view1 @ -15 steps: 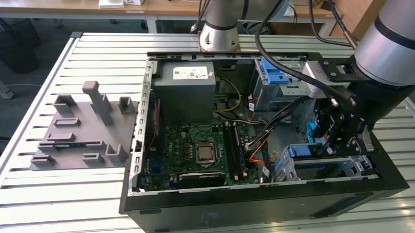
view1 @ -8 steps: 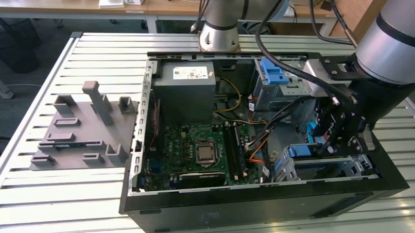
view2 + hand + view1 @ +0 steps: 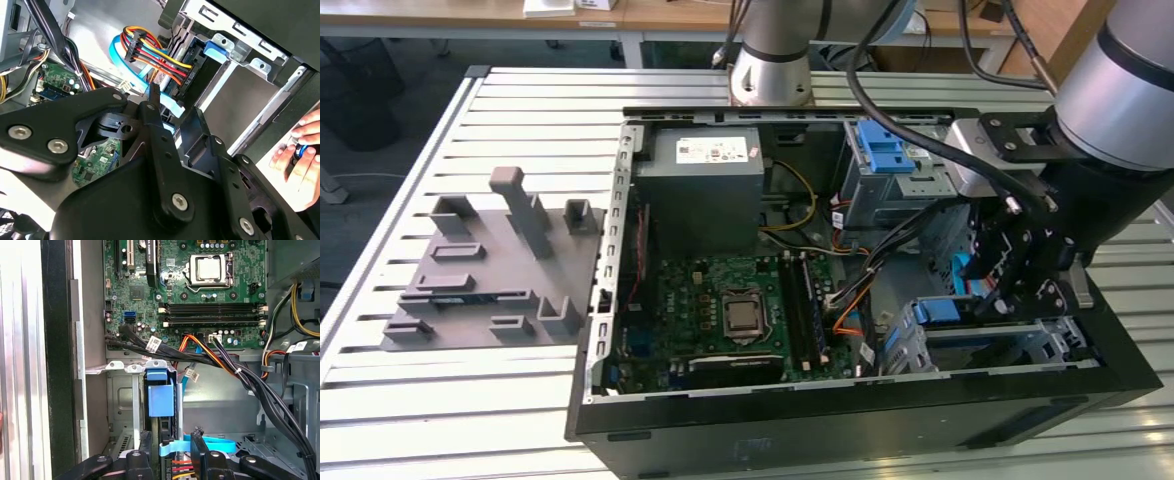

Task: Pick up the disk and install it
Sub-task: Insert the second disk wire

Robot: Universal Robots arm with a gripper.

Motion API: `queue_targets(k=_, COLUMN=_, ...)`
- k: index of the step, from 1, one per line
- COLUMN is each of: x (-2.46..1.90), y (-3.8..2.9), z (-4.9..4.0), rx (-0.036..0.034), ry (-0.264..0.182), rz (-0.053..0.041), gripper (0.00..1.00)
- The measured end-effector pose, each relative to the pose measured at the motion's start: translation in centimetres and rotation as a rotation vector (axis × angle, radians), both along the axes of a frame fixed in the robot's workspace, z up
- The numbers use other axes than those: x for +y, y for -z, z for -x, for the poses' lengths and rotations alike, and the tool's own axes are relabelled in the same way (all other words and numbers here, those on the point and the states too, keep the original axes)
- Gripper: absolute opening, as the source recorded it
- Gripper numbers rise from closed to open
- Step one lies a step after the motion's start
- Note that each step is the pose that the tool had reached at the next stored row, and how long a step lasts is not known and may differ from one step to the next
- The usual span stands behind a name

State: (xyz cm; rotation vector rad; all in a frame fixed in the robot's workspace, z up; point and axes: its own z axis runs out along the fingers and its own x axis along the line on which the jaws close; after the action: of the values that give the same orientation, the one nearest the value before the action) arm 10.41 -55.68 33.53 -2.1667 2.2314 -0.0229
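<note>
The disk (image 3: 160, 395) stands on edge in the metal drive bay (image 3: 1047, 335) at the case's front corner on the exterior view's right, and its blue carrier (image 3: 947, 312) shows there. Orange, red and yellow power wires (image 3: 160, 55) and a flat blue data cable (image 3: 215, 444) meet its end. My gripper (image 3: 1021, 300) hangs just above that end. In both wrist views its black fingers (image 3: 197, 442) straddle the disk's edge with a gap on one side. The gripper (image 3: 171, 440) (image 3: 175, 107) is open.
The open computer case (image 3: 854, 430) lies on a slatted table (image 3: 467, 410). Inside it are the motherboard (image 3: 734, 310), a grey power-supply box (image 3: 707, 165), a blue latch (image 3: 887, 150) and black cable bundles (image 3: 260, 390). A grey fixture (image 3: 487, 270) sits beside the case. A person's hand (image 3: 300, 145) rests nearby.
</note>
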Motion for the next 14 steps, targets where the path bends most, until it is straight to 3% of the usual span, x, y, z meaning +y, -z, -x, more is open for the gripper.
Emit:
queue_targets(k=8, x=-0.07, y=0.00, z=0.01, rx=0.0000, ry=0.000, rz=-0.0084, gripper=0.44)
queue_targets(k=12, x=-0.38, y=-0.05, z=0.23, rx=-0.0004, ry=0.000, rz=-0.0091, gripper=0.43)
queue_targets(k=13, x=-0.50, y=-0.05, z=0.25, rx=-0.0005, ry=0.000, rz=-0.0089, gripper=0.36)
queue_targets(k=14, x=-0.62, y=-0.05, z=0.27, rx=-0.0005, ry=0.000, rz=-0.0091, gripper=0.36)
